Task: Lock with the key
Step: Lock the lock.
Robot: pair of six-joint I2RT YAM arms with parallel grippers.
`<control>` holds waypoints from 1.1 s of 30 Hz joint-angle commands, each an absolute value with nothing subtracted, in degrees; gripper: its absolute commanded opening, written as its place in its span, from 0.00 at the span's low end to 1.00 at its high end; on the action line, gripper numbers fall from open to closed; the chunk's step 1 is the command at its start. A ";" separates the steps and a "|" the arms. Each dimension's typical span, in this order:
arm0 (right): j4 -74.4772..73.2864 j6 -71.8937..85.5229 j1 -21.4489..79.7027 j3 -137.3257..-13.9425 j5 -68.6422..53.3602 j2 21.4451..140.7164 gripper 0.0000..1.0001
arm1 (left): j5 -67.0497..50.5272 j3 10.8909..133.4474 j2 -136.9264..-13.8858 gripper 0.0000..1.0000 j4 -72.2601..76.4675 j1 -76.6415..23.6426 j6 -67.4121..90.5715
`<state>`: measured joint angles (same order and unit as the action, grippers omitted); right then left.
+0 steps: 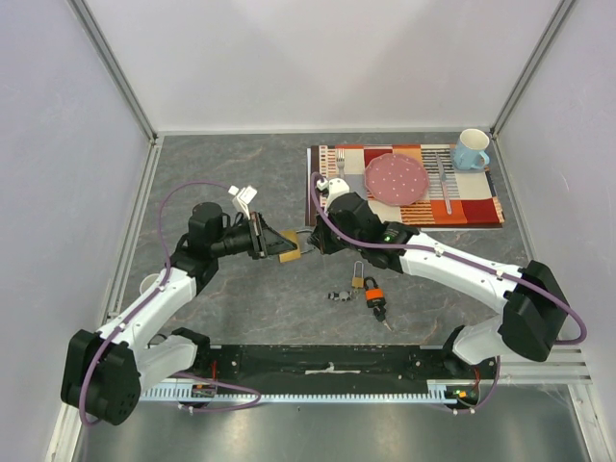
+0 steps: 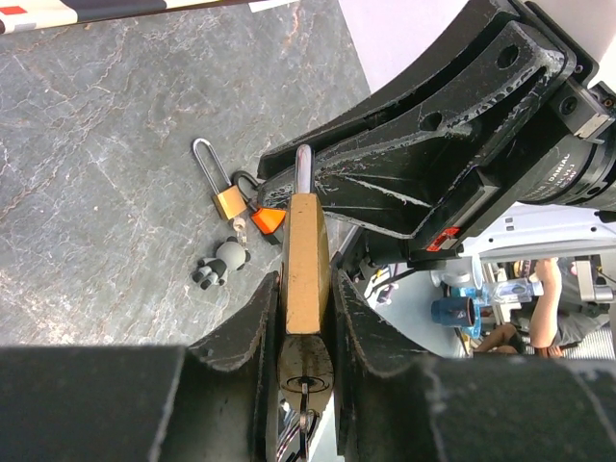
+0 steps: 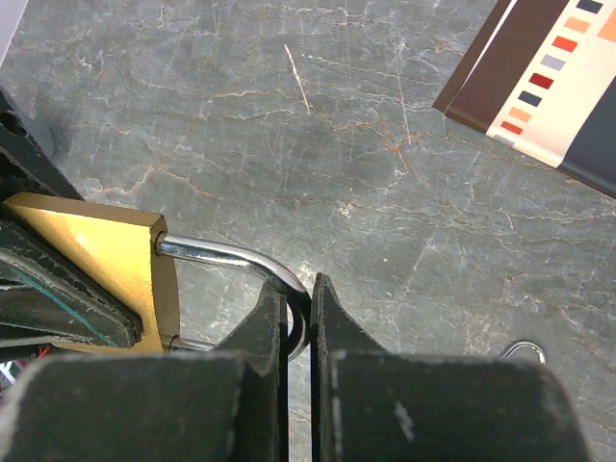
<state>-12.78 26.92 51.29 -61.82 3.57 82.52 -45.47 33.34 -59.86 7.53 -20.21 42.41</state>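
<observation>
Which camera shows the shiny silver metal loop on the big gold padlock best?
The right wrist camera. There the silver loop curves out of the gold padlock body into the pinching right gripper. The left wrist camera sees it only edge-on, like a thin bar. From the top camera it is only a tiny, thin arc.

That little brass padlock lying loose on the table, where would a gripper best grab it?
Probably by its squarish body, from straight above, one finger on each side edge. The small brass padlock lies flat, and its thin steel shackle looks hard to pinch. The orange padlock crowds one side.
</observation>
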 commanded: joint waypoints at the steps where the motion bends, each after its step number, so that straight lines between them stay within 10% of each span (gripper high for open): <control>1: -2.38 28.57 56.86 -66.18 -6.15 83.23 0.00 | -50.71 38.15 -58.36 0.02 17.32 -24.61 40.43; 33: 20.74 32.61 64.60 -73.12 -28.74 84.73 0.00 | -41.40 42.18 -67.06 0.02 20.04 -33.66 38.67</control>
